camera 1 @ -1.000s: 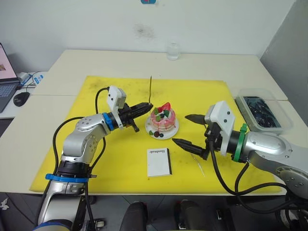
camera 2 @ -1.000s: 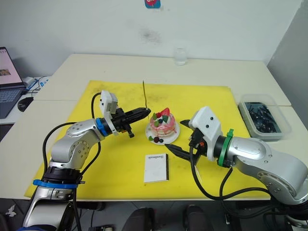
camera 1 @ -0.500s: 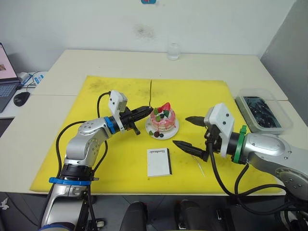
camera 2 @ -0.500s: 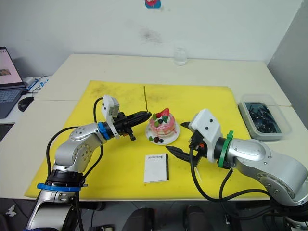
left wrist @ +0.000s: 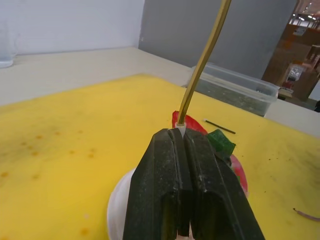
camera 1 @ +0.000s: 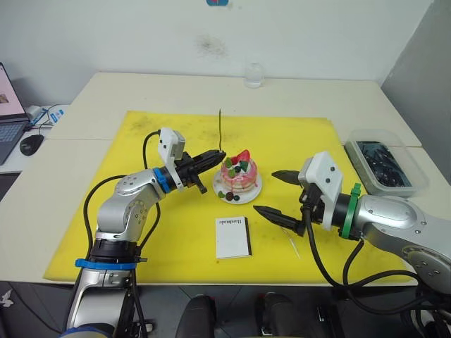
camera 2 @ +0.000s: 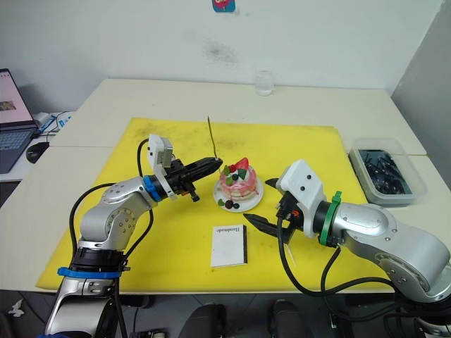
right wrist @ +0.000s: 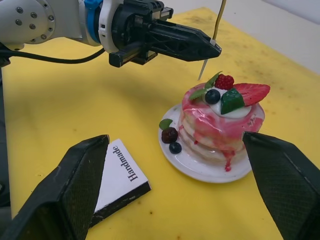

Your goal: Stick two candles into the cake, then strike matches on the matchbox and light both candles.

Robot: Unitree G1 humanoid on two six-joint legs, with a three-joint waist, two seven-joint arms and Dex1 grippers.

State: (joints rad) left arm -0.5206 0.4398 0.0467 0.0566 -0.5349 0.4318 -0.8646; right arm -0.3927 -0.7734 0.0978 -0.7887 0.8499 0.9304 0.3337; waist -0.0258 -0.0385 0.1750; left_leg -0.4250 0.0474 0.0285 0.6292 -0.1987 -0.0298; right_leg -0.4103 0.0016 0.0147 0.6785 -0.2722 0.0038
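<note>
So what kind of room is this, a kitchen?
More likely an office or lab: pale desks pushed together, a laptop and mouse at the side, and a yellow mat as a work area.

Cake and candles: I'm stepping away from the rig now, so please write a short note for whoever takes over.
Left tool: shut on a candle, held upright, its lower tip just above the cake at the left edge, not in yet.
Right tool: open, empty, low over the yellow mat right of the cake.
Matchbox: flat on the mat in front of the cake, untouched.
A thin stick lies on the mat under the right tool; candle or match, I cannot tell.
Done: first candle picked up.
Left: plant it, add the second candle, strike matches, light both.
</note>
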